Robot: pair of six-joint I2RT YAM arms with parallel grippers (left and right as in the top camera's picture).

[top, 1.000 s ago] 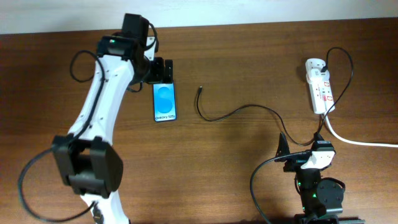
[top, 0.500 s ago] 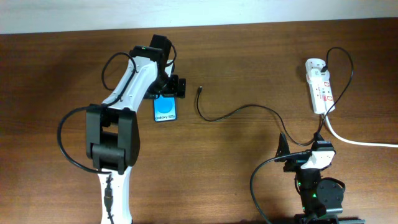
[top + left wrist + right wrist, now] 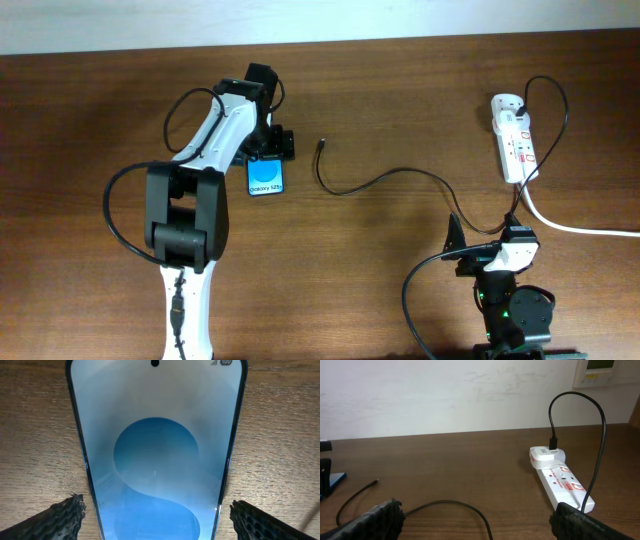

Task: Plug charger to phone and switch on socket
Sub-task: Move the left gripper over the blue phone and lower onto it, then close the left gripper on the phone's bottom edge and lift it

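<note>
The phone (image 3: pixel 265 178) lies flat on the wooden table with its blue screen up, and fills the left wrist view (image 3: pixel 156 450). My left gripper (image 3: pixel 268 144) is open over the phone's far half, one finger on each side of it (image 3: pixel 156 522), not touching its edges. The charger, a thin black cable (image 3: pixel 385 177), lies on the table to the right of the phone. Its plug tip (image 3: pixel 321 143) is free and also shows in the right wrist view (image 3: pixel 374 481). The socket (image 3: pixel 514 140) is a white power strip at the far right (image 3: pixel 561 479). My right gripper (image 3: pixel 455 238) is open and empty near the front edge (image 3: pixel 477 522).
A thick white cord (image 3: pixel 575 226) runs from the strip off the right edge. The black cable loops up into the strip's far end (image 3: pixel 577 397). A pale wall (image 3: pixel 445 395) stands behind the table's back edge.
My left arm has swung right and its gripper has come down over the phone's far half, hiding that part of the screen. The right arm, cable and strip have not moved.
</note>
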